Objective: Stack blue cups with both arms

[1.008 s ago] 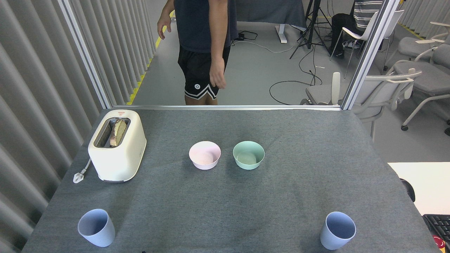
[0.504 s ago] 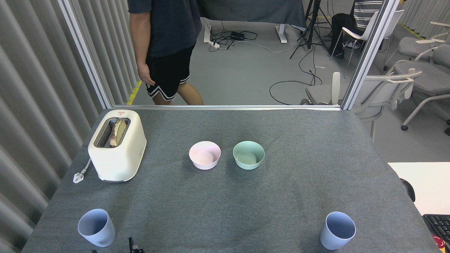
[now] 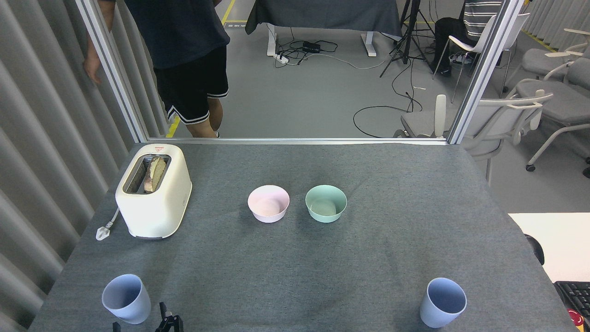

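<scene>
- Left tool [image 3: 168, 321]: only black fingertips rise above the bottom edge of the head view, at the near left of the worktop [image 3: 378, 258]; they grasp nothing, and so little shows that it cannot be told whether the tool is released or clenched. A further small dark tip shows at the edge to its left, below the nearby cup.
- Right tool: out of the view.
- Left blue cup [image 3: 126, 299]: upright, mouth up, just beside the left tool on its left and apart from it.
- Right blue cup [image 3: 442, 302]: upright at the near right of the worktop, well apart from the left tool, far off to its right. The two cups stand separately (neither is inside the other).
- Pink bowl [image 3: 268, 203] and mint-green bowl [image 3: 326, 203]: side by side and apart, beyond the tool and to its right, near the worktop's middle.
- Cream toaster [image 3: 154, 190]: straight beyond the tool near the left edge, bread in its slot, its plug [image 3: 104, 230] lying on the cloth.
- Person [image 3: 184, 60]: dark shirt and shorts, standing on the floor past the worktop's far edge, on the left.
- Keyboard [image 3: 574, 295]: a corner shows at the far right, off the worktop.
</scene>
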### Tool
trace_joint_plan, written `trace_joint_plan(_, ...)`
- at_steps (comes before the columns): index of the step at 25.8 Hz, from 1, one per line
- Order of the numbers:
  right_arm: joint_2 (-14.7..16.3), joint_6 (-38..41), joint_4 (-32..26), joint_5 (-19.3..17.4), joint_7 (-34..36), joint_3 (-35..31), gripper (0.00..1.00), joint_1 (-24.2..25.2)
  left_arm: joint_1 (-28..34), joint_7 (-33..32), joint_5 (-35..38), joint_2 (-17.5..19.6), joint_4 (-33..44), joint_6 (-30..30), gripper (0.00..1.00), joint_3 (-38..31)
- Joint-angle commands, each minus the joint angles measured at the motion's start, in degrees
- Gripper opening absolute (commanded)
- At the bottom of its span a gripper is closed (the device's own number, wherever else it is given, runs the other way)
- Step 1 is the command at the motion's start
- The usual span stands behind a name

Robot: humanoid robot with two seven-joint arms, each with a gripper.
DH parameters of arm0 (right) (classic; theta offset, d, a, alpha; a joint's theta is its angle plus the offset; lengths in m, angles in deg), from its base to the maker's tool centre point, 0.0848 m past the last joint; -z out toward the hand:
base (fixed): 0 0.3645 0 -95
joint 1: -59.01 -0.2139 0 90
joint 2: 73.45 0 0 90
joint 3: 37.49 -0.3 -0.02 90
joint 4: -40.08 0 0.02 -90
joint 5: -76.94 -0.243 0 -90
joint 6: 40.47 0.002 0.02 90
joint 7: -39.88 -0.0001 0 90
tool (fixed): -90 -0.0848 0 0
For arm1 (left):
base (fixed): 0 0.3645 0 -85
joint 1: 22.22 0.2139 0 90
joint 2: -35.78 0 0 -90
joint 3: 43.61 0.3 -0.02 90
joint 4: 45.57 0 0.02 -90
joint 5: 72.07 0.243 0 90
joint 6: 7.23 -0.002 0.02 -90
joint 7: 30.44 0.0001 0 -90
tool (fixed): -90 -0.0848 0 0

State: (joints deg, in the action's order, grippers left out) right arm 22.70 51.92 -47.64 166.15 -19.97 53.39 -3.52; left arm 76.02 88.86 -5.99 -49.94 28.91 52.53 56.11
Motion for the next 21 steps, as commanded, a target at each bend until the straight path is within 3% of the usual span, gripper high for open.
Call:
trace_joint_plan(1,0.00,-0.02,0.01,0.00,-0.01,0.00,1.00,0.04,-1.21,0.06,0.01,0.03,-1.53,0.01,1.00,-0.67)
trace_joint_plan(21,0.00,-0.02,0.01,0.09,-0.01,0.00,1.00,0.75,-6.57,-0.03,-2.45,0.38,-7.86,0.45,1.00,-3.66)
